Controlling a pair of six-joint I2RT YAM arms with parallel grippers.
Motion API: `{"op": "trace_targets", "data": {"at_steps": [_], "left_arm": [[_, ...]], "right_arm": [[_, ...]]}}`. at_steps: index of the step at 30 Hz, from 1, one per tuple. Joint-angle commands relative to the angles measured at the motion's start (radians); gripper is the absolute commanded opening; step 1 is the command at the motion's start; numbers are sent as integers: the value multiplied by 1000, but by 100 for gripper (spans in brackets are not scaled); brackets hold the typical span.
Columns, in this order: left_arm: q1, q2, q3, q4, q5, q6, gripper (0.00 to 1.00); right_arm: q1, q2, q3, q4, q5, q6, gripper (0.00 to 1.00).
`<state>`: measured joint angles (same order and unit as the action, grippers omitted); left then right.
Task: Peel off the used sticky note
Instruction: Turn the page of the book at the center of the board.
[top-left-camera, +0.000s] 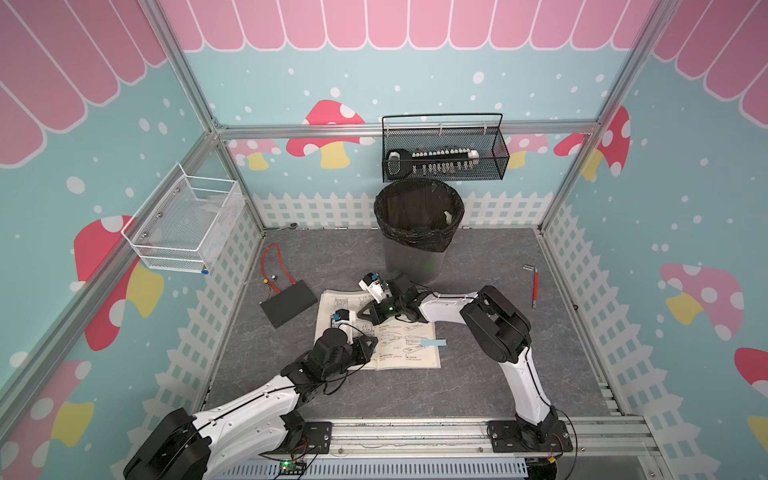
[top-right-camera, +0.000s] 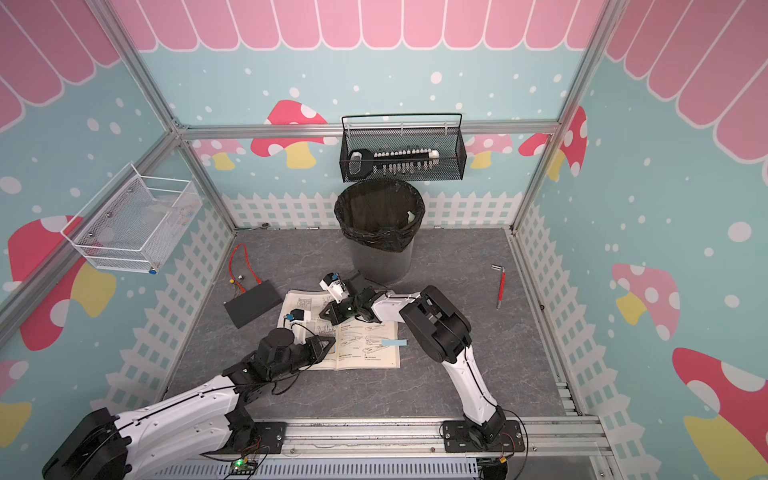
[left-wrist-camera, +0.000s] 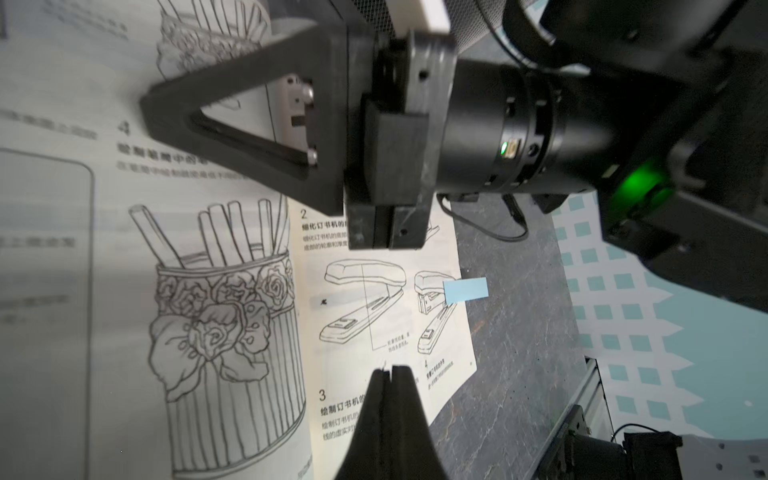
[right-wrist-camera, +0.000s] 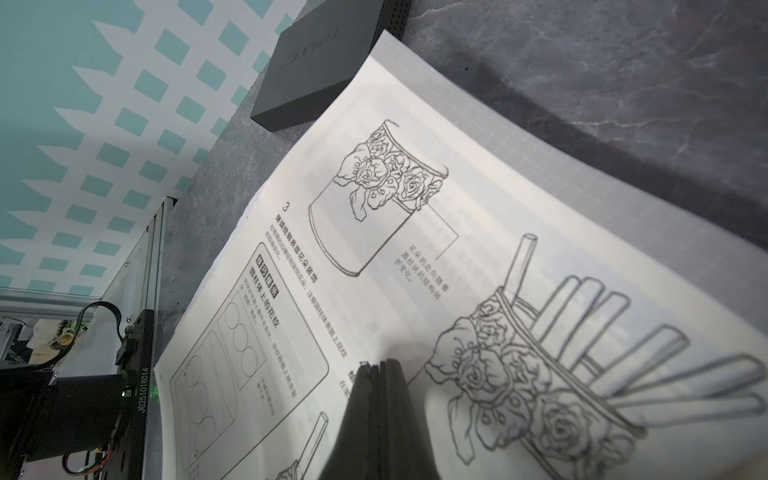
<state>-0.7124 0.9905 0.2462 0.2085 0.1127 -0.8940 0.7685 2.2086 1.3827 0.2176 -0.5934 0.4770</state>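
Left gripper (left-wrist-camera: 389, 372) and right gripper (right-wrist-camera: 376, 365) are both hovering over the open book (top-left-camera: 415, 360), jaws pinched together, empty. Blue sticky note (left-wrist-camera: 465, 289) is overhanging the page's outer edge. It is likely light and flimsy, so pinching its free end looks best.

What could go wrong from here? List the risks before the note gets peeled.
1. The left gripper and the right gripper are both shut and empty over the open book, away from the blue sticky note. If one leaves to fetch it, the bowed left page may lift or turn.
2. The note overhangs the right page's edge. A pinch taken too deep could catch the page as well and lift or tear it.
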Motion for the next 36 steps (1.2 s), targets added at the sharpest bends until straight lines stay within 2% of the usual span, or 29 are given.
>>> {"op": "trace_targets", "data": {"at_steps": [1,9,18,21,24,27,31,36], "left_arm": [[-41,59,-15,132,31,-72,0],[-58,159,-54,192,-33,-117,0],[-64,430,-30,354,-3,-144,0],[-64,447,-28,356,-9,-147,0],[-64,423,-24,314,-31,-141,0],[-64,392,-21,258,-64,-130,0],[-64,356,-21,205,-95,-119,0],[-64,350,-18,182,-106,-117,0]], "right_arm": [[4,64,6,-88,32,6,0],[3,48,4,-115,46,-5,0],[3,28,7,-132,51,4,0],[2,-1,3,-143,69,9,0],[0,-77,-10,-196,159,12,2],[-11,-198,-63,-250,284,22,21],[-42,-401,-225,-295,421,51,43],[-64,-661,-511,-295,517,108,61]]}}
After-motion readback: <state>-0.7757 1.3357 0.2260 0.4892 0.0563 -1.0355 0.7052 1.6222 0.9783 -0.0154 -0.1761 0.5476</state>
